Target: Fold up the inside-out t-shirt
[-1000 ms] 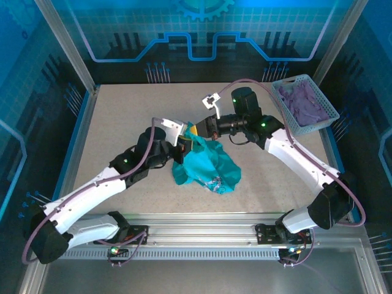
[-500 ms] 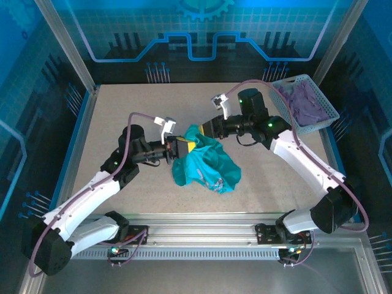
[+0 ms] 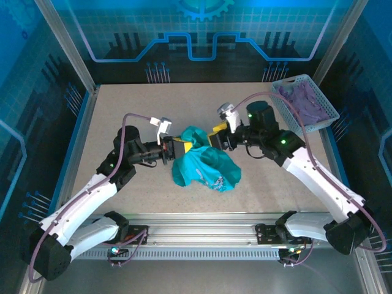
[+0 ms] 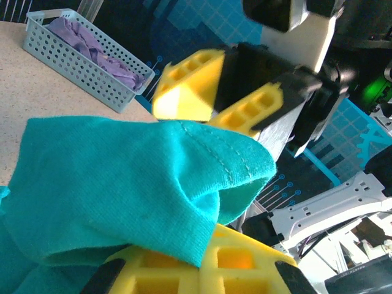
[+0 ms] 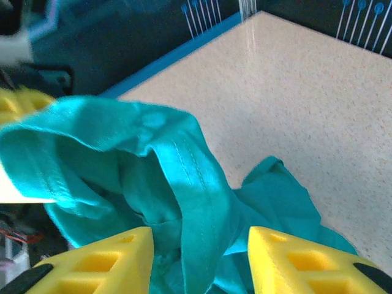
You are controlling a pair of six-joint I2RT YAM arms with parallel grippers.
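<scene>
Teal t-shirt (image 3: 205, 170), right claw (image 3: 213, 136) newly parted

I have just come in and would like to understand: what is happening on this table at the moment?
Two robot arms are working on a teal t-shirt, which lies bunched up in the middle of the table, not yet folded. The left arm's fingers are shut on a raised fold of it. The right arm's fingers stand apart, with a hemmed edge of the shirt between them. A basket with a purple cloth sits at the far right corner.
</scene>
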